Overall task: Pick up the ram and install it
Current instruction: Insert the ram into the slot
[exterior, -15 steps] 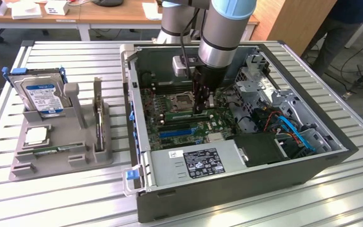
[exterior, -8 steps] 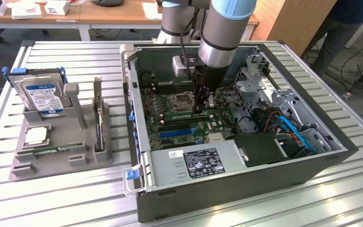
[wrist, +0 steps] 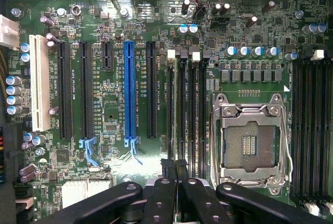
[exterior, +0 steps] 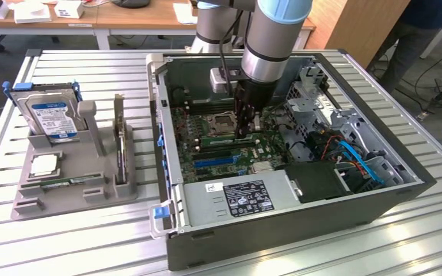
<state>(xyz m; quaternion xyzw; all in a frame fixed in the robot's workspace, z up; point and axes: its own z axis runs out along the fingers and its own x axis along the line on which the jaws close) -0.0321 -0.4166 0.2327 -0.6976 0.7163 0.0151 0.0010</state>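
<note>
My gripper [exterior: 241,135] reaches down inside the open computer case [exterior: 405,184], just beside the empty CPU socket [wrist: 250,143]. Its dark fingers [wrist: 167,168] are shut on the ram [exterior: 219,140], a thin green stick held edge-on. The stick stands at the row of black memory slots [wrist: 192,115] on the green motherboard [wrist: 112,120]. From above the stick is little more than a dark line running away from my gripper [wrist: 174,166]. A second, similar green stick [exterior: 60,183] lies in the grey parts holder [exterior: 75,198] on the exterior view's left.
The holder also carries a silver hard drive with a blue label [exterior: 52,118] and an upright card [exterior: 119,141]. Inside the case are a grey power supply [exterior: 236,198], blue and red cables [exterior: 359,158] and drive cages. A person stands at the far right [exterior: 413,29].
</note>
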